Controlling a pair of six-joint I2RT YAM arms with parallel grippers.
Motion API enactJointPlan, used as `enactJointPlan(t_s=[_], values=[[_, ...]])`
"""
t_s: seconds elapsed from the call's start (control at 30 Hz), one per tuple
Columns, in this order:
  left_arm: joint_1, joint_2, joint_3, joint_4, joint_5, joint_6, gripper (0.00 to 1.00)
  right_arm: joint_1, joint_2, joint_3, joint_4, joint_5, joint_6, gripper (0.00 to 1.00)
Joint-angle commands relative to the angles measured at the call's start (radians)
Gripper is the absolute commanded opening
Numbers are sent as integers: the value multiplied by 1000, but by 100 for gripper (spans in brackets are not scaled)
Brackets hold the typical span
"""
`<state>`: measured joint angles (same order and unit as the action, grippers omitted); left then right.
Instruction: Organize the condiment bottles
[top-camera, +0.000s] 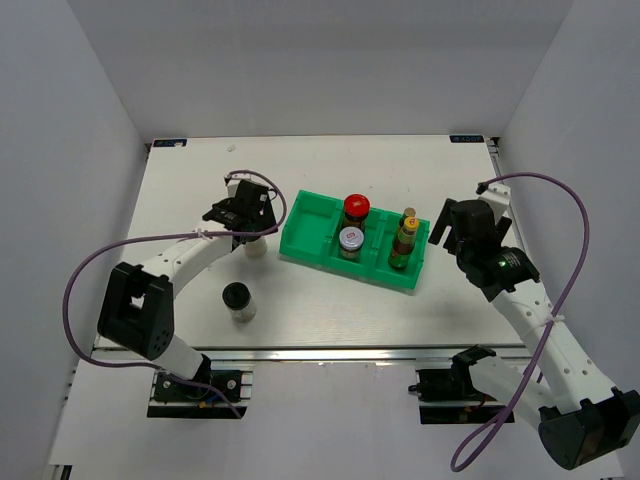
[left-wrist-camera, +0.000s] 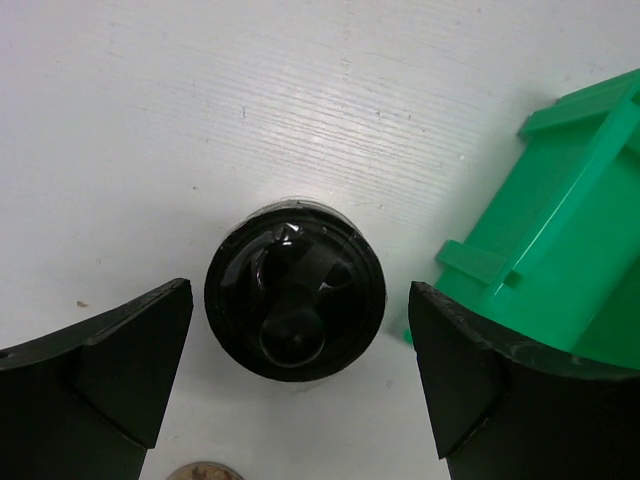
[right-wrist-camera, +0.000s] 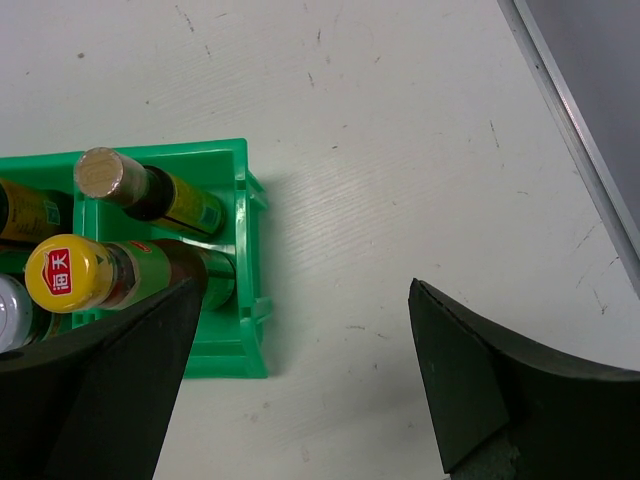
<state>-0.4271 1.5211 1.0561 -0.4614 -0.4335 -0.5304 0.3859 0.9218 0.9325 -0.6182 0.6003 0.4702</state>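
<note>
A black-capped shaker (left-wrist-camera: 295, 300) stands on the white table between the fingers of my left gripper (left-wrist-camera: 300, 375), which is open and does not touch it. From above, that gripper (top-camera: 245, 215) hovers over this shaker (top-camera: 256, 247), just left of the green tray (top-camera: 305, 235). A second black-capped shaker (top-camera: 237, 298) stands alone nearer the front. The tray's middle compartment holds a red-lidded jar (top-camera: 356, 207) and a silver-lidded jar (top-camera: 350, 239). Two slim bottles (right-wrist-camera: 100, 172) (right-wrist-camera: 65, 275) stand in its right compartment. My right gripper (right-wrist-camera: 300, 370) is open over bare table right of the tray.
In the left wrist view, the tray's left wall (left-wrist-camera: 560, 250) is close beside my right-hand finger (left-wrist-camera: 470, 370). The table's right edge rail (right-wrist-camera: 575, 140) runs past my right gripper (top-camera: 445, 232). White walls enclose the table at the back and sides.
</note>
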Motion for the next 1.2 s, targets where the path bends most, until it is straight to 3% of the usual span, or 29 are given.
enactJointPlan(t_s=[0.0,0.17,0.27,0.43,0.53,0.87,1.17], values=[[13,19,48,29,7,20,96,-5,-6,-9,37,33,-4,89],[13,24,51,12,47,21,78,-5,-9,-4,23,56,11,89],[13,2,35,3,53,17,78,-5,-12,-8,25,58,12,89],[13,-21,42,-20,44,18,55,-4,-12,-8,25,52,12,89],[11,-56,68,-33,53,35,47,-4,-15,-8,25,50,12,89],[-2,-173,157,95,307,132,41,-5,-31,-18,35,59,16,89],[-143,-26,353,101,273,201,39,-4,-35,-21,40,72,16,89]])
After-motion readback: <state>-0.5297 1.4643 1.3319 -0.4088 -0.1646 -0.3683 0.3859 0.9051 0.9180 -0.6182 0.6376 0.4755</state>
